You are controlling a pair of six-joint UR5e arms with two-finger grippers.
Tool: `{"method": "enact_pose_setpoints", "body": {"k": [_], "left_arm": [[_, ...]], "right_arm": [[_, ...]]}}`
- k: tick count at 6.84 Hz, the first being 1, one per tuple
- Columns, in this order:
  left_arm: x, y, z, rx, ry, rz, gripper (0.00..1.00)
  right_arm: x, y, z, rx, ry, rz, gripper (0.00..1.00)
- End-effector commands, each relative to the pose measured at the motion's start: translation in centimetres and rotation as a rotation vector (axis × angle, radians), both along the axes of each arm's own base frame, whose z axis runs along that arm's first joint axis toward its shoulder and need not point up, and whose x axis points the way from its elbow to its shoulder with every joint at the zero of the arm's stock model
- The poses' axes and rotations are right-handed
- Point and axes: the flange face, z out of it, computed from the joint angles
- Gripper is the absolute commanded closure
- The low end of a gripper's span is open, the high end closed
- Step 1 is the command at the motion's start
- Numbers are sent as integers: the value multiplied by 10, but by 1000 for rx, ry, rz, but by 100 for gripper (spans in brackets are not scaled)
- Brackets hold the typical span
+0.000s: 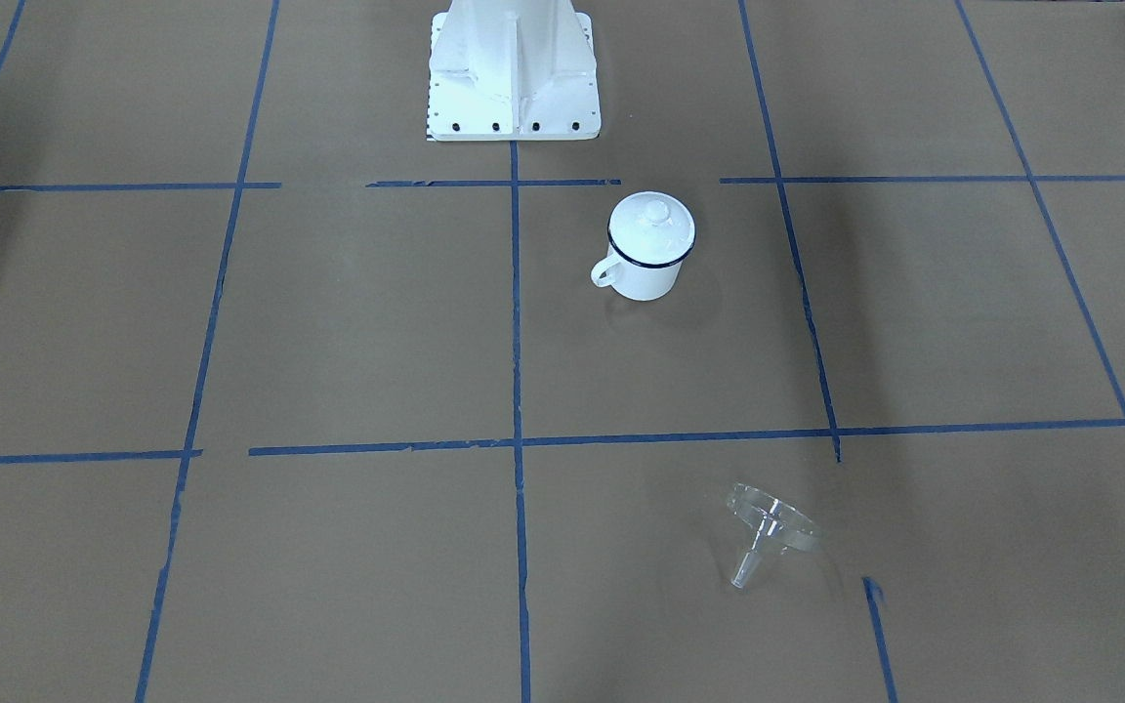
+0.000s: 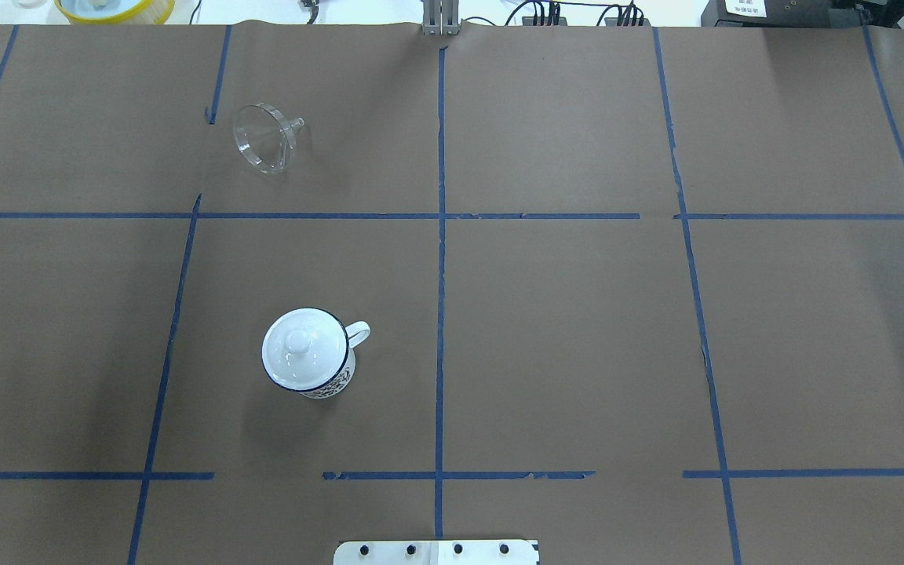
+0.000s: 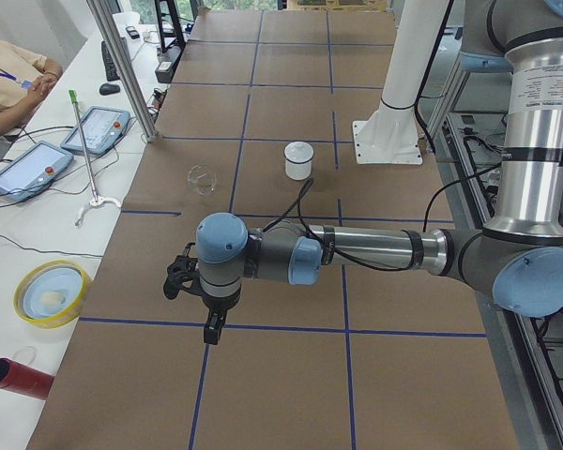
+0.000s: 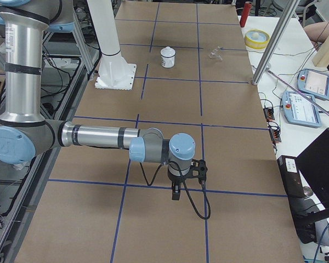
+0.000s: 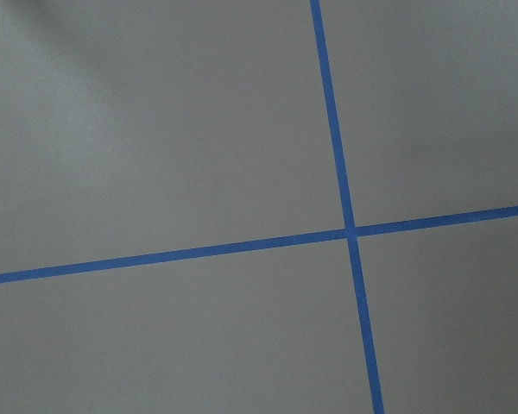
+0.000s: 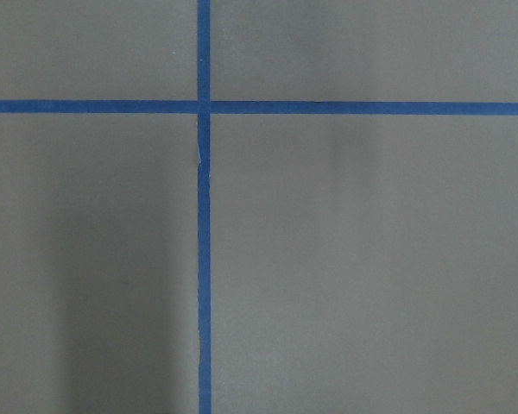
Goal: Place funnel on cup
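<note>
The clear funnel lies on its side on the brown paper, far from my base; it also shows in the overhead view. The white mug with the dark blue rim stands upright nearer my base, with a round white knobbed lid on top of it. My left gripper hangs over bare paper at the table's left end, far from both. My right gripper hangs over bare paper at the right end. Both show only in side views, and both are open.
The white robot pedestal stands behind the mug. Blue tape lines grid the paper. Off the table's far edge are a yellow bowl, a red cylinder, teach pendants and a metal post.
</note>
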Motion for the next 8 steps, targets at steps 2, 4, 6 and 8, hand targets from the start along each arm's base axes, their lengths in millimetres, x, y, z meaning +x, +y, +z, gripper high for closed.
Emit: {"method": "enact_pose_setpoints", "body": {"k": [2,4,6,8], "left_arm": [[0,0,1,2,0,0,0],[0,0,1,0,-1,-2,0],[0,0,5,-10,6,-5,0],[0,1,7,-13,6,-5,0]], "right_arm": [[0,0,0,0,0,0,0],[0,0,1,-1,0,0,0],[0,0,0,0,0,0,0],[0,0,0,0,0,0,0]]}}
